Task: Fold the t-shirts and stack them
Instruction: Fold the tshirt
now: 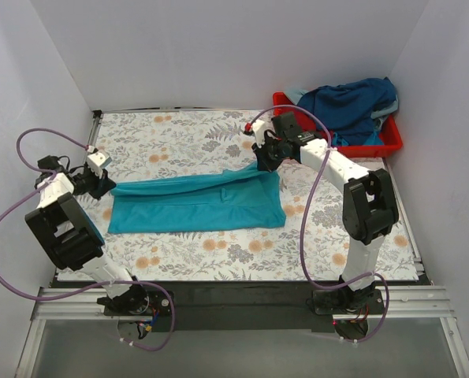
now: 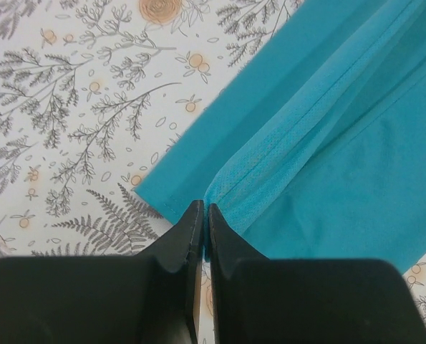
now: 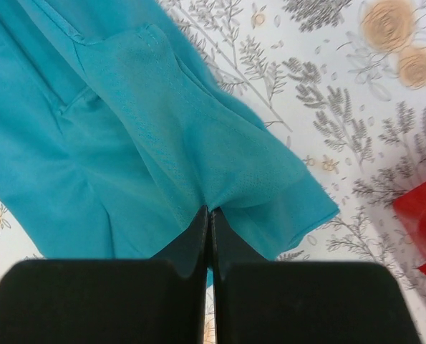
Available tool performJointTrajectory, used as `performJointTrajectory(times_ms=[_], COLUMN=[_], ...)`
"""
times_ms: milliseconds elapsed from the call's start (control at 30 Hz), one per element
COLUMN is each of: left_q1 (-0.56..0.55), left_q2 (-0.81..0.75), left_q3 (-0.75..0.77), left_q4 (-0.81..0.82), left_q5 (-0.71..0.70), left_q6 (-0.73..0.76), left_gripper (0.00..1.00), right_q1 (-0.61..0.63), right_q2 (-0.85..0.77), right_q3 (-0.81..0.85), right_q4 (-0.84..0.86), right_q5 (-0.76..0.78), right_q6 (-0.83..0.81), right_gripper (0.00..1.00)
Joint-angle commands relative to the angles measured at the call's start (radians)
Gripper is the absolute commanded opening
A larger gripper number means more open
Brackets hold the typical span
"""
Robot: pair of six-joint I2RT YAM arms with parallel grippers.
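The table top (image 1: pixel 179 134) is printed with grey leaves and orange flowers on white. It is closed in by plain white walls (image 1: pixel 242 47) at the back and on both sides. A silver metal rail (image 1: pixel 415 299) is fixed along the near edge. The light is spread evenly.
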Motion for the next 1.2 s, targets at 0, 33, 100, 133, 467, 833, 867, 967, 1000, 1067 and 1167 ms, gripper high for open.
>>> performJointTrajectory(times_ms=[0, 33, 100, 133, 467, 833, 867, 967, 1000, 1067, 1167], left_q1=[0.015, 0.015, 0.016, 0.018, 0.018, 0.012, 0.004, -0.025, -0.034, -0.062, -0.089], left_q2=[-0.044, -0.041, -0.034, -0.030, 0.010, -0.003, 0.003, 0.028, 0.032, 0.045, 0.074], left_q3=[-0.031, -0.035, -0.045, -0.046, -0.054, 0.049, 0.066, 0.080, 0.080, 0.083, 0.086], left_q4=[-0.011, -0.005, 0.001, 0.001, 0.082, 0.139, 0.159, 0.217, 0.240, 0.315, 0.433], left_q5=[-0.014, -0.020, -0.028, -0.034, -0.052, 0.018, 0.018, -0.005, -0.014, -0.038, -0.078], left_q6=[0.065, 0.063, 0.066, 0.068, 0.025, -0.093, -0.117, -0.141, -0.173, -0.205, -0.295], left_gripper=[0.00, 0.00, 0.00, 0.00, 0.00, 0.00, 0.00, 0.00, 0.00, 0.00, 0.00], right_q1=[0.019, 0.020, 0.025, 0.026, 0.034, 0.034, 0.031, 0.030, 0.030, 0.026, 0.004], right_q2=[-0.056, -0.058, -0.062, -0.065, -0.012, -0.032, -0.032, -0.018, -0.004, 0.011, 0.050], right_q3=[-0.049, -0.060, -0.081, -0.097, -0.089, -0.025, -0.022, 0.001, 0.011, 0.044, 0.105], right_q4=[-0.010, -0.008, -0.008, -0.008, -0.008, -0.038, -0.038, -0.035, -0.035, -0.035, -0.030], right_q5=[-0.011, -0.012, -0.006, -0.003, 0.014, 0.014, 0.015, 0.029, 0.031, 0.040, 0.051], right_q6=[-0.008, -0.005, -0.004, -0.006, 0.005, -0.012, -0.014, -0.015, -0.015, -0.015, -0.009], right_gripper=[0.01, 0.01, 0.01, 0.01, 0.01, 0.01, 0.01, 0.01, 0.01, 0.01, 0.01])
